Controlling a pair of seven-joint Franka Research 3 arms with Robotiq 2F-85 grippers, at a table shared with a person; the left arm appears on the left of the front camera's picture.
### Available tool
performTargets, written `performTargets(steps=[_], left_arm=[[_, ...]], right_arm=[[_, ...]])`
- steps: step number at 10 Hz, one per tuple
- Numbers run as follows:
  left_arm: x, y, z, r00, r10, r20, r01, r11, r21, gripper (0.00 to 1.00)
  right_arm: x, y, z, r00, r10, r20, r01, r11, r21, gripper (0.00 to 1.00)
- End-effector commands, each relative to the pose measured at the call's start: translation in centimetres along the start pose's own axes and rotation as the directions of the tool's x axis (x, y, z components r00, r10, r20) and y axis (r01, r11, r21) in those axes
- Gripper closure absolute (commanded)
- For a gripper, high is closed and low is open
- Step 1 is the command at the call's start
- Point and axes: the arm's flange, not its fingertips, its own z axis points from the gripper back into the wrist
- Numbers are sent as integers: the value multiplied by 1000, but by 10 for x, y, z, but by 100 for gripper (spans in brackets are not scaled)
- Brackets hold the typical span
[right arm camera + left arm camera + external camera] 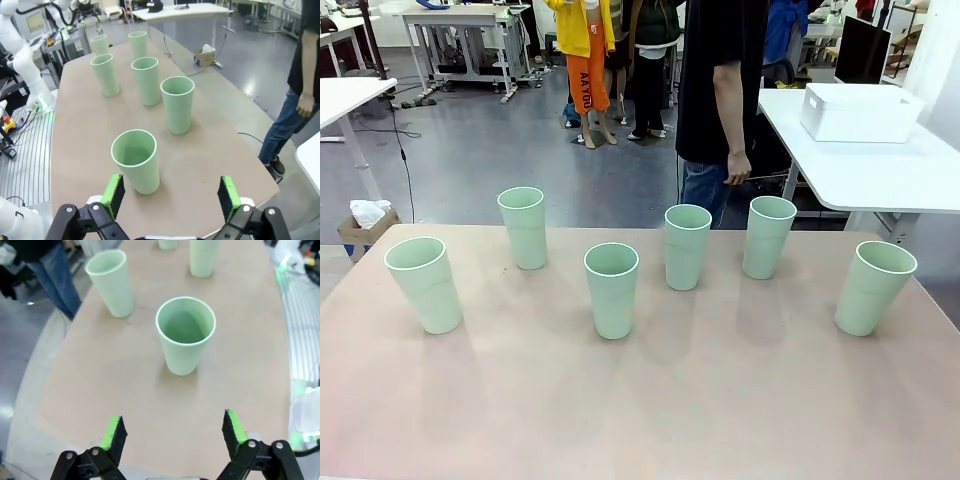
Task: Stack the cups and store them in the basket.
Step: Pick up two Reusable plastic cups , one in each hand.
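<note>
Cups stand untouched while left hand and right hand gape wide, empty.

Smooth plastic cups (matt table).

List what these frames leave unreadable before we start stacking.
Front view: inside of the white bin, hidden by its near wall.
Front view: whether the person's hand holds anything, too small to tell.
Left wrist view: farthest cup, mostly cut off by the top edge.
Right wrist view: the person, cut off by the right edge.
</note>
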Motion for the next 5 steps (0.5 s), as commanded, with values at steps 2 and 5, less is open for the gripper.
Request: performTargets(steps=[2,5], left_arm=[[1,-5,7,998,-3,59,2,1000,24,0],[4,-8,14,997,26,76,-31,998,60,0]], right_arm=[[-1,-1,11,999,18,49,-17,1000,-19,0],[6,2,12,997,18,71,-16,999,-37,0]])
